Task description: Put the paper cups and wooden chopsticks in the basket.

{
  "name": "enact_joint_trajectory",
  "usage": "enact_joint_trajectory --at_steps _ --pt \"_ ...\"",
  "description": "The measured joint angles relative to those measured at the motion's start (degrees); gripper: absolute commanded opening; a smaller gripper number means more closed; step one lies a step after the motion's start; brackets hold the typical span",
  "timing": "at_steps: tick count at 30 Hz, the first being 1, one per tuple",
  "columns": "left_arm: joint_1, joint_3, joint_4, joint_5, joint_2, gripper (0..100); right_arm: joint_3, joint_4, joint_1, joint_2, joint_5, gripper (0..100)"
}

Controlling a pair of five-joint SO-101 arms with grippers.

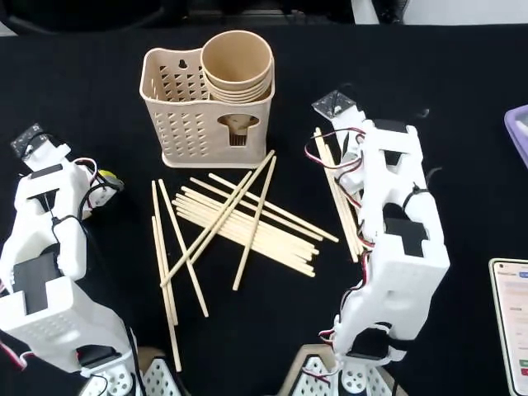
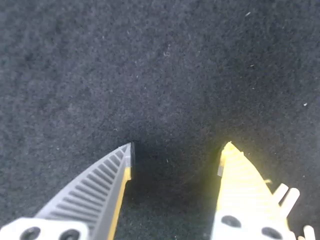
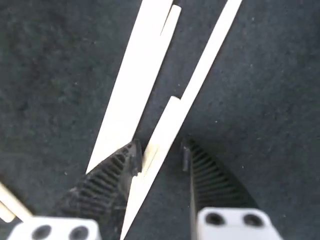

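Observation:
A beige slotted basket [image 1: 183,111] stands at the back of the black table and holds a stack of paper cups [image 1: 237,64]. Several wooden chopsticks [image 1: 241,221] lie criss-crossed in front of it. A further few chopsticks [image 1: 337,194] lie beside the right arm [image 1: 398,239]. My right gripper [image 3: 160,147] is open and low over these, with one chopstick [image 3: 165,130] passing between its fingertips and others [image 3: 132,95] just outside. My left gripper [image 2: 177,150] is open over bare cloth, at the table's left [image 1: 107,183], with nothing between its fingers.
A phone [image 1: 511,318] lies at the right edge of the table, and a lilac object [image 1: 518,128] sits farther back on that side. Bare black cloth [image 1: 429,74] stretches behind the right arm and around the left arm.

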Motion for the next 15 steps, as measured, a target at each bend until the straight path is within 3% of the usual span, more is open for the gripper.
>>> enact_joint_trajectory --at_steps 4,8,15 --pt "0.0 0.0 0.0 0.0 0.0 29 0.0 0.0 0.4 0.0 0.5 13.6" --pt "0.0 0.0 0.0 0.0 0.0 29 -0.1 0.5 1.2 0.0 0.6 0.5" --pt "0.0 0.0 0.0 0.0 0.0 29 0.0 6.8 2.2 -2.9 0.8 1.1"
